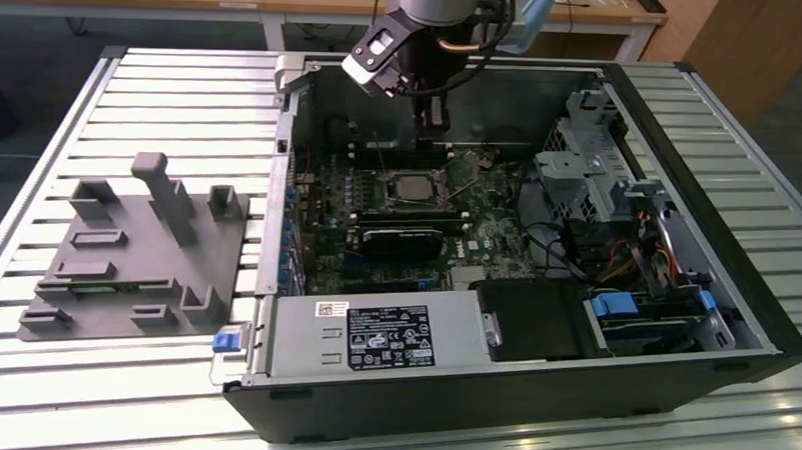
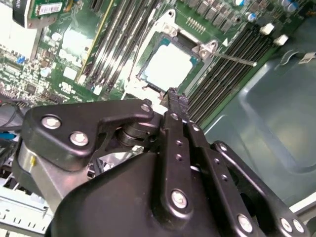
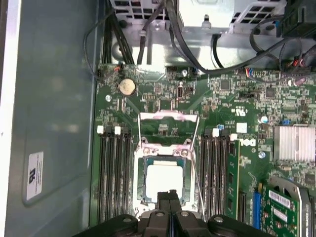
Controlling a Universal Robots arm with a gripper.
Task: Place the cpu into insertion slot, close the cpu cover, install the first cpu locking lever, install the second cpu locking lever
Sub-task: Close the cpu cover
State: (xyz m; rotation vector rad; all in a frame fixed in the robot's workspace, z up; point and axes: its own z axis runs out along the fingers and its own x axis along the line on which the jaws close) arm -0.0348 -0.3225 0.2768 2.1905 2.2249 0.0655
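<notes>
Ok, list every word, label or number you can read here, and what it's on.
None reads surely; the print is there but too small or blurred to quote.
black label on the power supply: white print, unreadable.
barcode sticker beside it: unreadable.
white sticker on the case wall, first wrist view: blurred.
strip label on a green card, second wrist view: blurred.
</notes>
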